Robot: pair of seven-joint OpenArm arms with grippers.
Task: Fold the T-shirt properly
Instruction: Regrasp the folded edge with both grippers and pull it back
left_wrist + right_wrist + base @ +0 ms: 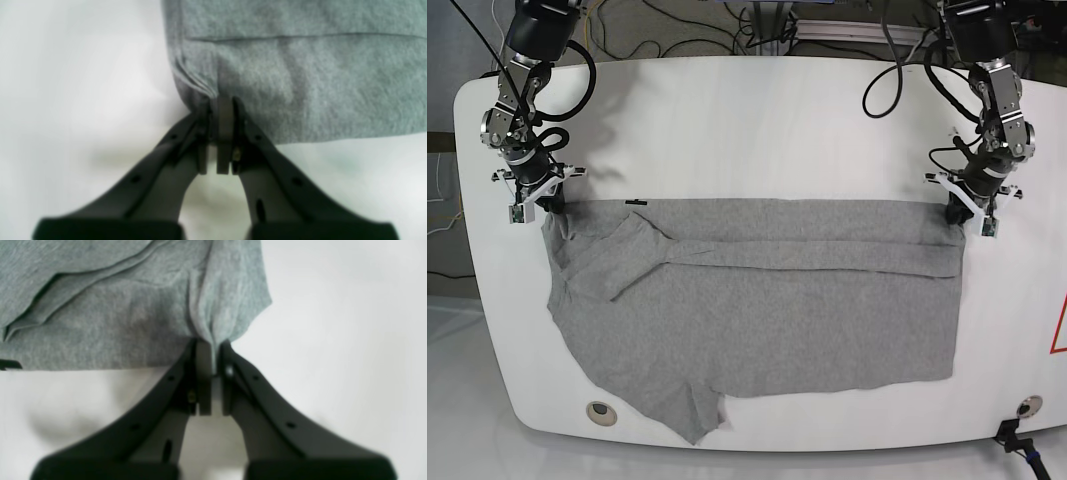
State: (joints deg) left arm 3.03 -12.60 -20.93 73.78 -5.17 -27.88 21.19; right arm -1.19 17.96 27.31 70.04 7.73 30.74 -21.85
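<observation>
A grey T-shirt (757, 300) lies spread on the white table (747, 130), its far edge folded over into a narrow band. My left gripper (220, 106) is shut on the shirt's corner (206, 90) at the right of the base view (957, 212). My right gripper (210, 346) is shut on a pinched bunch of the grey T-shirt (213, 316) at the opposite far corner (549, 212). A sleeve (682, 410) hangs toward the table's near edge.
Two round holes (601, 409) (1027, 405) sit near the table's front corners. Cables (727, 30) run behind the far edge. A red marking (1060, 330) shows at the right border.
</observation>
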